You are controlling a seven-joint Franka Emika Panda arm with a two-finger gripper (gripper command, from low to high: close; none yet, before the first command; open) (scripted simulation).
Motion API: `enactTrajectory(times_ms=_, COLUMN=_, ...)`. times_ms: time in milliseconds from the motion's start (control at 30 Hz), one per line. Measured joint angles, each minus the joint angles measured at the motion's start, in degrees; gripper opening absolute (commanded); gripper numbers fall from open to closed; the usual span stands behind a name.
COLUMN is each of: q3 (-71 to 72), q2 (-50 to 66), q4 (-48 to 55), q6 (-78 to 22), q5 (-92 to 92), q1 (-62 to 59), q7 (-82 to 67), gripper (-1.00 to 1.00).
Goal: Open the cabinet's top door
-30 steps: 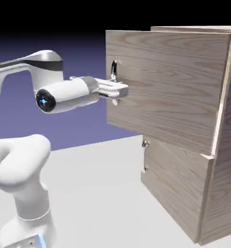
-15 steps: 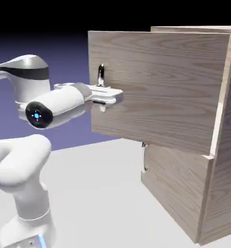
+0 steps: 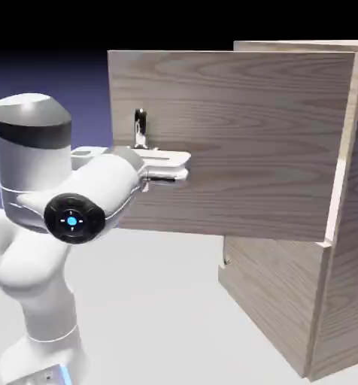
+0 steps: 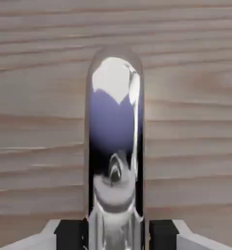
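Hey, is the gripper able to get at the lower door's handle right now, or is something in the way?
Probably not as things stand. The gripper is shut on the top door's handle, and the top door hangs swung out over the lower door. It would have to let go and come in underneath.

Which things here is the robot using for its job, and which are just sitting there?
Used for the job:
- cabinet
- top door, swung partly open
- silver handle on that door
- tool, closed on the handle

Just there:
- lower door, shut
- its small handle
- table
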Motion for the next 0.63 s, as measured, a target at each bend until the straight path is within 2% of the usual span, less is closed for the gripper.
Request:
enactTrajectory(times_ms=300, q3=-16.15, q2=8.05, q4=18.18, q6=-14.64, q5=-9.01, q1=18.39, q7=-1.68, gripper=-1.0)
enactTrajectory(times_ms=633, q3=-29.62, q2=9.22, q4=36.97, q6=-27.31, q5=-14.38, q1=39.16, q7=0.11, gripper=-1.0)
